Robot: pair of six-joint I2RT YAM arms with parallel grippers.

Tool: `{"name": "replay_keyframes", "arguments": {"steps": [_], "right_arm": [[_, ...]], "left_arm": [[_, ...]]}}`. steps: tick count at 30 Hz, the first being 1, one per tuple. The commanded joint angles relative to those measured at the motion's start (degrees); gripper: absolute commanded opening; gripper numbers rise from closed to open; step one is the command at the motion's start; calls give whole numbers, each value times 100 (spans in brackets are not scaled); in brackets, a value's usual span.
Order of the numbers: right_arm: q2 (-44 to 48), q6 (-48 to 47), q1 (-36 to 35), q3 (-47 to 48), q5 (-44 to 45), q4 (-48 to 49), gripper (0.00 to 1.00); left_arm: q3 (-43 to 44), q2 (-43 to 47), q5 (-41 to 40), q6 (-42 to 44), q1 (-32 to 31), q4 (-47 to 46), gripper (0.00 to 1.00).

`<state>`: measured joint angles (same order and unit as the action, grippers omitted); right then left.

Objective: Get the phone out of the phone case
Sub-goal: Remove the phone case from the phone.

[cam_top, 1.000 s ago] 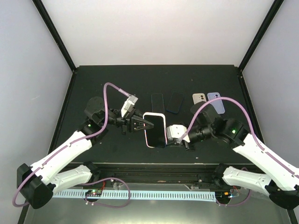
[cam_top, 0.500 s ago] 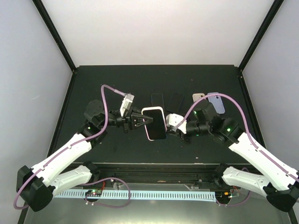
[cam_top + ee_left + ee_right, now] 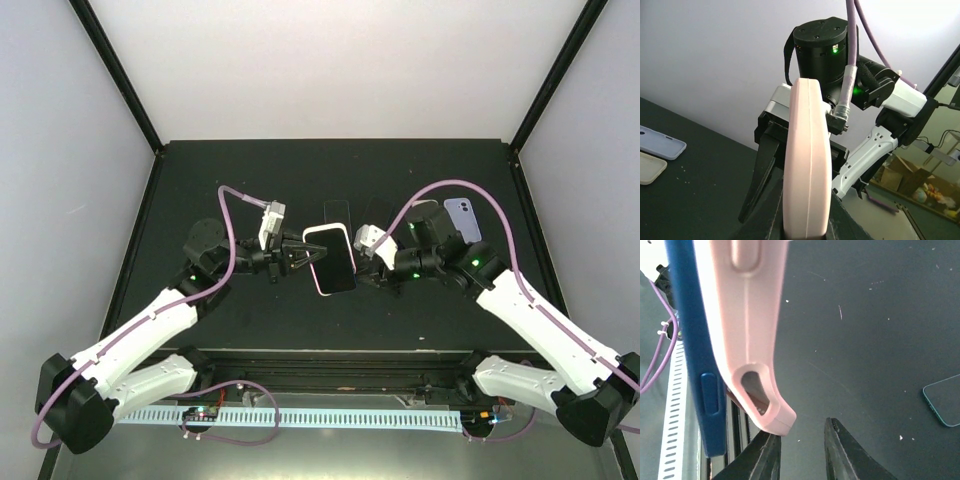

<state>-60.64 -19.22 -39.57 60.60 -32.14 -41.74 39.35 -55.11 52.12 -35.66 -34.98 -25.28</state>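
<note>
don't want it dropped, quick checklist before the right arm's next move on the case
1. left gripper clamped on case: ok
2. case corner peeled off phone: ok, a gap shows in the right wrist view
3. right gripper gripping that corner: not ok, jaws apart, nothing between them
4. phone out of case: not ok, most of it sits inside
5. left grip firm enough for a pull: cannot tell

Robotics lab booth, plain white walls (image 3: 330,60), black table (image 3: 250,170), cable duct (image 3: 330,417)
</note>
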Motion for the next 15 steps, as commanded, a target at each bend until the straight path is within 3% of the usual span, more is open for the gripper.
{"name": "replay_keyframes", "arguments": {"steps": [1,7,15], "right_arm": [[-176,414,172,68,446,1461,26],[-191,614,176,180,187,1435,31],[-194,854,247,234,57,1764,33]], "left_arm": [[-14,161,1192,-463,-290,-261,2],[-134,71,1004,-199,-290,-103,2],[-408,-129,1060,-701,-300,-935,2]]}}
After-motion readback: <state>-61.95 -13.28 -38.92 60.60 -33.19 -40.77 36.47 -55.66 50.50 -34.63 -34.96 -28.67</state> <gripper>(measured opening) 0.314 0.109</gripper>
